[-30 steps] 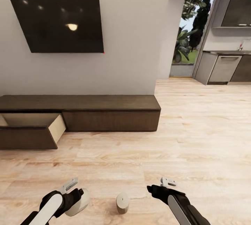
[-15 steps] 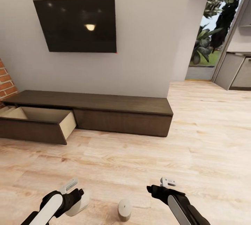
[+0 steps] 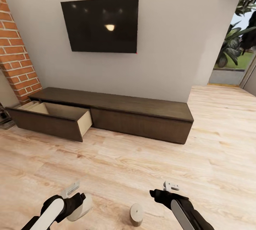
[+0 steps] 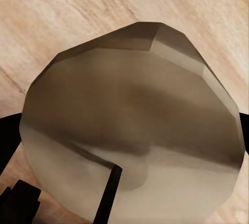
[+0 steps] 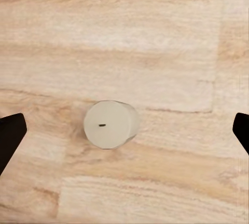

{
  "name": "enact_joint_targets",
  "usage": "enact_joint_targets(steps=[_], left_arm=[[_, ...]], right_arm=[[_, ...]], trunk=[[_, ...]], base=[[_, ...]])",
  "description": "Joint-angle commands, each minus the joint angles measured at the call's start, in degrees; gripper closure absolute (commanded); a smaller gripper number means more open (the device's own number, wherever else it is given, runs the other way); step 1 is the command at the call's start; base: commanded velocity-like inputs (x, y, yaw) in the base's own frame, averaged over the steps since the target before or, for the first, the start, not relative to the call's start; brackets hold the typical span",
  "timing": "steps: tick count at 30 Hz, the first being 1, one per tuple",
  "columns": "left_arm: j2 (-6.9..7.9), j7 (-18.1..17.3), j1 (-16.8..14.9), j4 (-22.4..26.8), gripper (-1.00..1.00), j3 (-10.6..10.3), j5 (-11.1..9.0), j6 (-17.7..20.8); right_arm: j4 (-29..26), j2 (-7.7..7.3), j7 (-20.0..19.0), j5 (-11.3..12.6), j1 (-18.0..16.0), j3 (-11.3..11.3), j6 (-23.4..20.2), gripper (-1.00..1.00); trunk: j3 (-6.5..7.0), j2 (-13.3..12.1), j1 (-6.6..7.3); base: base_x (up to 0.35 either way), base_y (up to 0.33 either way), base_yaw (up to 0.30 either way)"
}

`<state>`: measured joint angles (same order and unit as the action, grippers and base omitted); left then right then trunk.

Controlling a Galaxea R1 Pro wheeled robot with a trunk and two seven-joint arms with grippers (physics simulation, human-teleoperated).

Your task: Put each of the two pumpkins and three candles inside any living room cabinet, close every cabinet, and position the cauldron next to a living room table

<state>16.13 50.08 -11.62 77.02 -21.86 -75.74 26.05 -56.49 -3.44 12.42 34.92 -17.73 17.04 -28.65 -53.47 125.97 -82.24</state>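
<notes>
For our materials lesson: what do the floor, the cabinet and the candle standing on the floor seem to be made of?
Floor: pale wood planks, visible grain, slight sheen.
Cabinet: dark-brown wood, matt, faint grain; its open drawer is lined in paler wood.
Candle: probably wax, smooth cream top with a small dark wick.

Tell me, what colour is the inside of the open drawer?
Pale cream wood inside the drawer, with a dark-brown front; the head view shows it best.

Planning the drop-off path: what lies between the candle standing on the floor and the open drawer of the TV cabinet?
Bare wood floor, as the head view shows. Nothing stands between the candle and the open drawer of the cabinet.
</notes>
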Motion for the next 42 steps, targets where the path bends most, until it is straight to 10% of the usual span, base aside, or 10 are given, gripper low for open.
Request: enact_joint_targets(steps=[1,9,42], left_arm=[[0.04,0.3,-0.1,0.0,1.00,-0.1,-0.1,0.2],[0.04,0.3,-0.1,0.0,1.00,-0.1,-0.1,0.2],[0.04,0.3,-0.1,0.0,1.00,-0.1,-0.1,0.2]], right_arm=[[-0.1,-0.08,0.6,0.6,0.0,0.2,-0.1,-1.00],[0.0,-0.11,0.9,0.7,0.0,3.9,0.0,-1.00],[5.6,-0.13,-1.4,0.8,-0.1,7.3,5.1,-1.00]], trunk=[[-0.07,0.0,0.01],[-0.24,0.0,0.01],[-0.83,0.0,0.01]], base=[[0.000,0.000,0.276],[0.002,-0.041,0.276],[0.049,-0.060,0.115]])
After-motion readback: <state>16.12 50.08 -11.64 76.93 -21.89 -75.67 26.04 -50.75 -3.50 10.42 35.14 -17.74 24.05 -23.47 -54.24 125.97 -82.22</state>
